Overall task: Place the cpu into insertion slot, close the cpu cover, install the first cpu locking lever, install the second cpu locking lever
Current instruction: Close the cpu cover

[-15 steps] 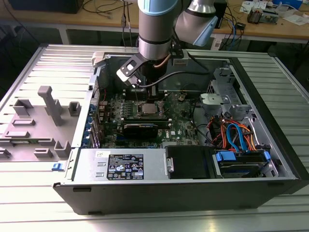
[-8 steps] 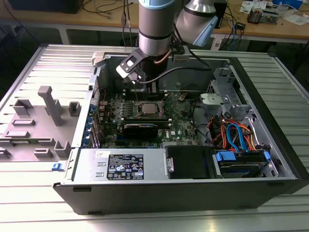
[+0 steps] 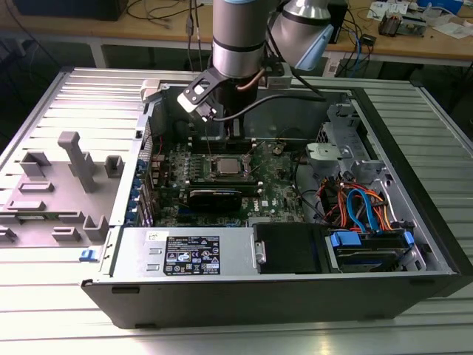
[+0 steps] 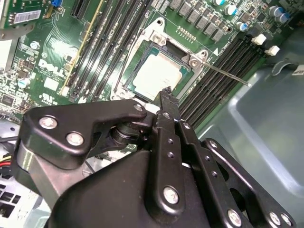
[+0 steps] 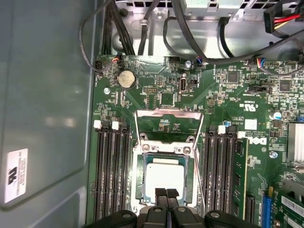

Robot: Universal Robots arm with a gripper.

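The cpu (image 5: 164,177), a flat grey square, lies in the insertion slot (image 5: 139,183) on the green board; in the second wrist view the cpu (image 4: 159,73) sits inside the slot's silvery rim (image 4: 156,29). The cpu cover (image 5: 169,114) stands open, swung back off the slot, with green board showing through its window. A thin locking lever (image 4: 228,76) sticks out sideways from the slot's corner. My gripper (image 5: 166,194) hangs just above the cpu's near edge, its black fingertips (image 4: 166,95) shut together on nothing. In the exterior view the cpu (image 3: 228,166) lies below the arm (image 3: 236,44).
Long black memory slots (image 5: 110,171) flank the slot on both sides. Black cables (image 5: 123,28) hang over the board's far edge. In the exterior view a memory module, a power supply (image 3: 188,251) and the drive bay wiring (image 3: 362,207) fill the open case.
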